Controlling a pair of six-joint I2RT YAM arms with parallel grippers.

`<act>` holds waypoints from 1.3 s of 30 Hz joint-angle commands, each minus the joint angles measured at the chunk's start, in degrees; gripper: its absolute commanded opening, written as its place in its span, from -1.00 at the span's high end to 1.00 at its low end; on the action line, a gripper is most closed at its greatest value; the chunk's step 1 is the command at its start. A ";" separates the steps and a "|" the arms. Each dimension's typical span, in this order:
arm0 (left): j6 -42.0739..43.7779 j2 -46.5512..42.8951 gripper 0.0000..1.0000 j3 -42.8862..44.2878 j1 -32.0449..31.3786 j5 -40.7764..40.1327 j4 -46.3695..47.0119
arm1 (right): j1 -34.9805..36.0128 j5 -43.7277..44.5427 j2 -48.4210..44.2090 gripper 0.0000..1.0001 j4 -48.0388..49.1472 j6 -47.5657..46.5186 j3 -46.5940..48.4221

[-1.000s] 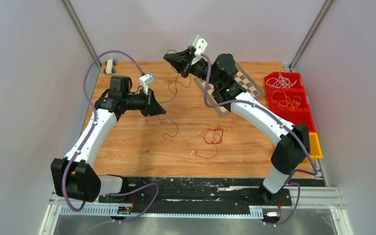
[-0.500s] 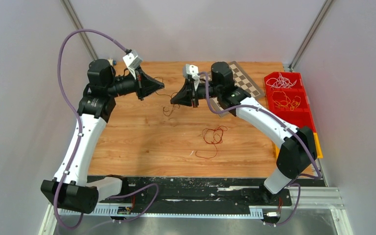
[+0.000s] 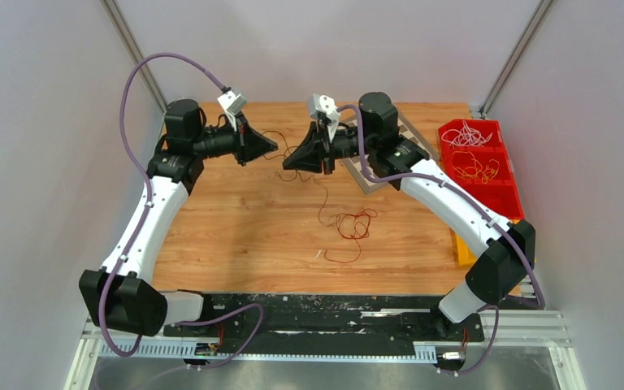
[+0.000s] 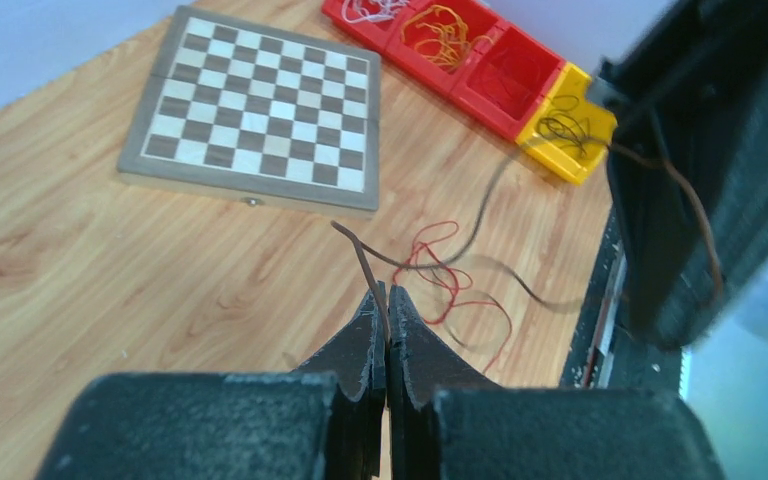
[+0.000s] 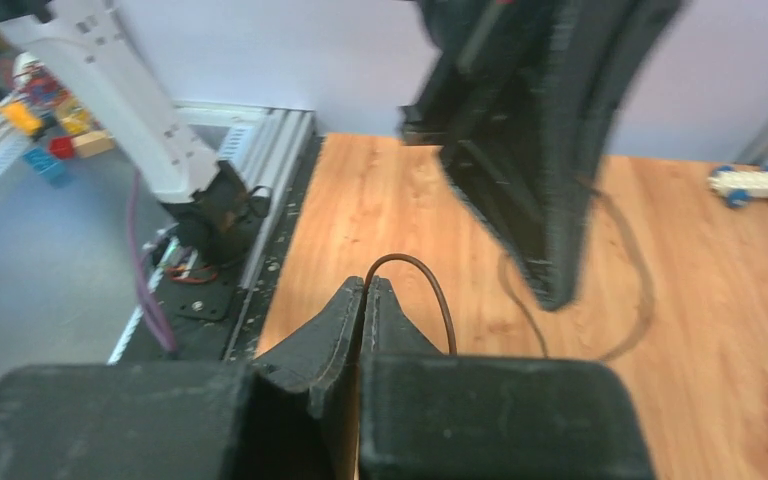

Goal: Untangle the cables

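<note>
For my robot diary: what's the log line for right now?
left gripper: shut on brown cable | right gripper: shut on brown cable | red cable: on table

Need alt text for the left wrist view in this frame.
The left tool is shut on a thin dark brown cable that trails right above the wooden table. Beyond lie a loose red cable, a chessboard and red bins holding more cables.

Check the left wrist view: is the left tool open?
No, the left tool is pinched shut on a brown cable.
</note>
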 commanded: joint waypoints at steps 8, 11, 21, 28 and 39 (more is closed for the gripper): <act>7.92 -4.04 1.00 -0.15 -3.12 12.86 -2.11 | -3.57 5.38 0.72 0.98 6.57 8.76 3.77; 9.90 -3.62 1.00 0.88 -4.16 13.63 -5.22 | -3.57 4.57 0.93 0.89 8.49 9.98 3.54; 10.09 -3.22 1.00 3.26 -4.81 16.27 -7.27 | -2.62 -0.64 0.74 0.37 11.43 9.20 1.73; 8.48 -2.63 1.00 4.74 -5.26 19.31 -7.61 | -2.10 1.52 0.46 0.21 9.78 4.19 0.89; 10.15 -1.53 1.00 5.95 -7.16 19.96 -9.55 | -1.52 0.93 0.00 0.16 8.96 3.60 0.87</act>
